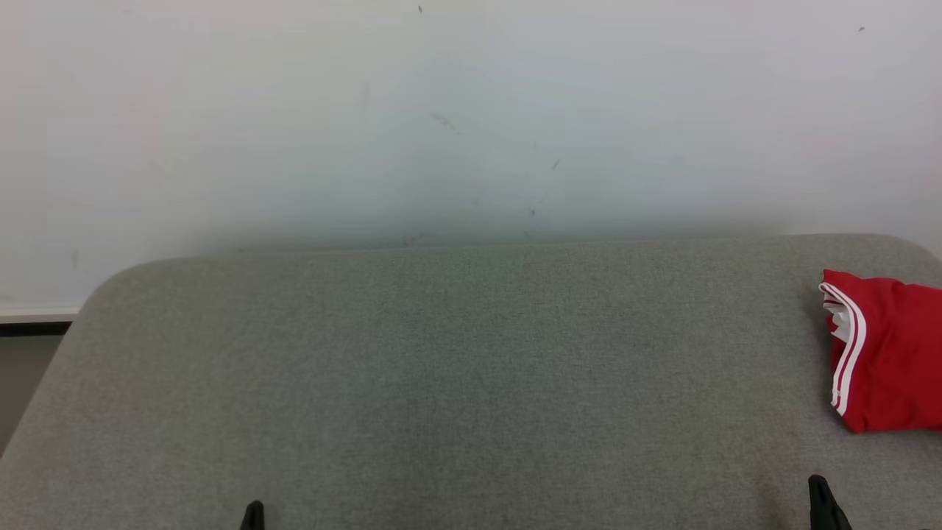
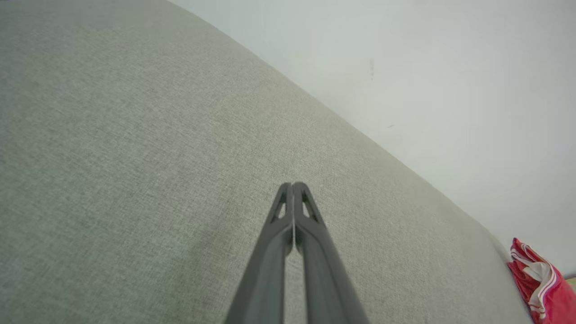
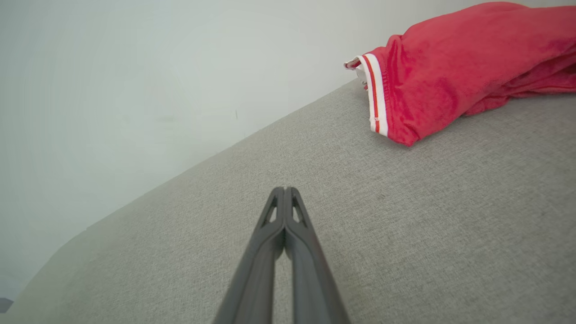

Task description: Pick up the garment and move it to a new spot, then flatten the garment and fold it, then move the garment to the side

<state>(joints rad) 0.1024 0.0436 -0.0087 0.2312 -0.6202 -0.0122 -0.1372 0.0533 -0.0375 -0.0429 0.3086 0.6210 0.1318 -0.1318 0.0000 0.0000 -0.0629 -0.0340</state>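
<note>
Down at the near edge, the left gripper [image 1: 252, 515] and the right gripper [image 1: 824, 504] sit low and well apart, each with its fingers pinched together on nothing. I'd call that a parked pose, with the broad grey worktop [image 1: 441, 368] stretching out ahead of them as room to spread cloth. Further out, toward the worktop's right end and beyond the right gripper, lies the red garment [image 1: 890, 353] with its white-striped hem, bunched rather than flat. No basket or bin holds it, it rests straight on the worktop, with the pale wall [image 1: 471, 110] behind.
</note>
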